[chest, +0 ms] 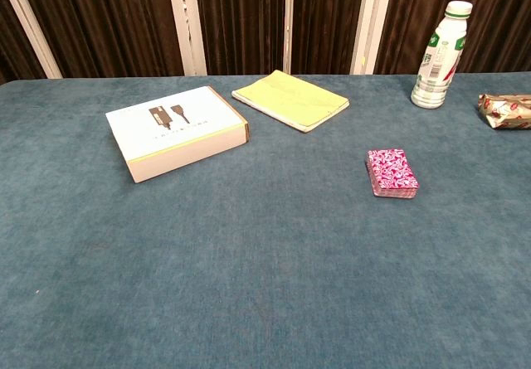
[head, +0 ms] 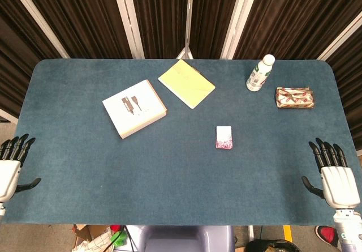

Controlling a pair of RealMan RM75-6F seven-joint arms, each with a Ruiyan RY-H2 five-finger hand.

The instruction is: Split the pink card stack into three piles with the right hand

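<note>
Head view: the pink card stack (head: 224,137) lies whole and squared on the blue desk (head: 169,167), right of centre and well apart from everything else. The right hand (head: 337,178) hovers above the desk's near right edge, fingers spread and holding nothing; the left hand (head: 11,167) hovers likewise spread and unladen at the near left edge. A white box (head: 134,108) and a yellow notepad (head: 186,83) sit to the left and far of the stack, a bottle (head: 260,73) and a wrapped packet (head: 294,97) at the far right. The splitting has not begun; the step in hand is judged to be the reach toward the stack

Chest view: neither hand shows. The pink card stack (chest: 392,172) is seen with its patterned top and layered near edge exposed, bare desk on every side. To do the step well, the right hand should probably come in from the near right, lower over the stack with thumb and fingers bracketing opposite edges, and lift only about the upper third, keeping the remainder unmoved. The open cloth left and near of the stack suits the two new piles
</note>
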